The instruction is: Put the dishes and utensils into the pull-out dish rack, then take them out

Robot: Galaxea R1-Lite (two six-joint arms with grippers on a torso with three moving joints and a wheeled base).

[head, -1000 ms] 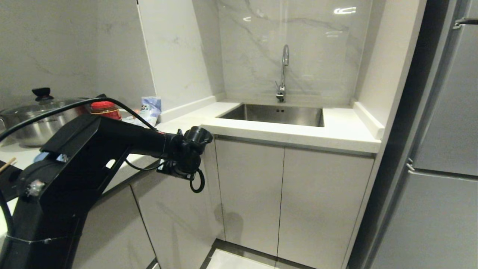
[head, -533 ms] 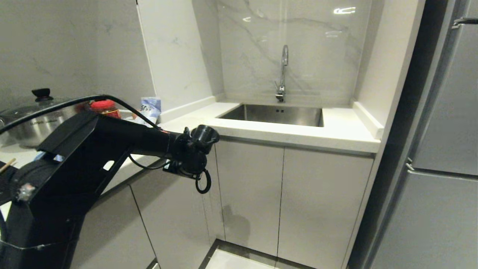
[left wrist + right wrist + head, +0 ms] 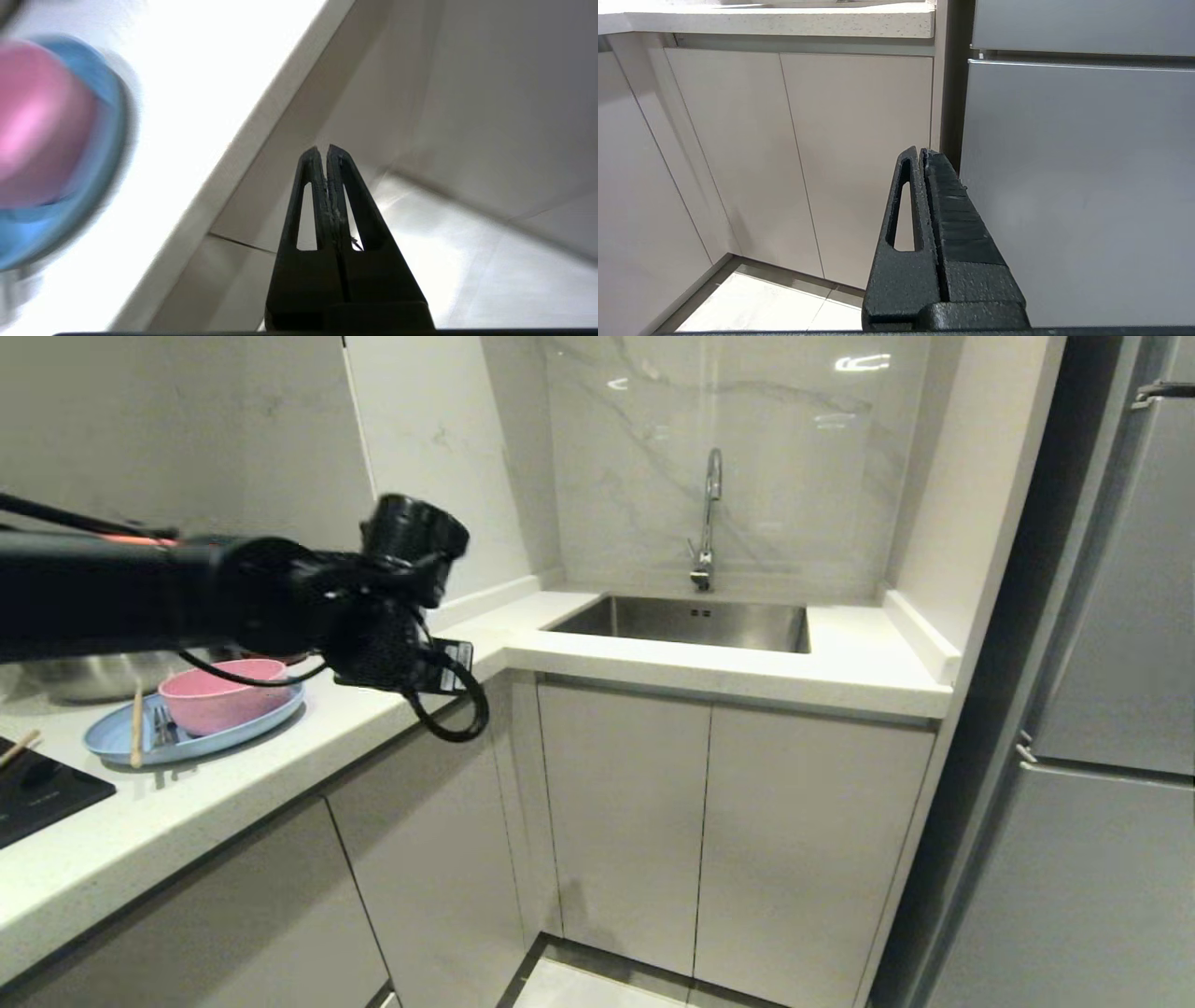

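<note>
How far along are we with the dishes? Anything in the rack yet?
Nothing is loaded that I can see. The pink bowl, a wooden chopstick and the fork all sit on the light-blue plate on the counter. No rack is in view; the cabinet fronts are closed. The left gripper, shut and empty, hangs at the counter edge beside the plate; the right gripper is shut, low by the fridge. All loading and unloading looks finished.

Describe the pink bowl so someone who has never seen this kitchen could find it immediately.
Start at the steel sink in the corner and follow the white countertop along its left run. There an oval light-blue plate lies, and the pink bowl sits on it beside the chopsticks and fork. It is the only pink, round, deep piece there.
</note>
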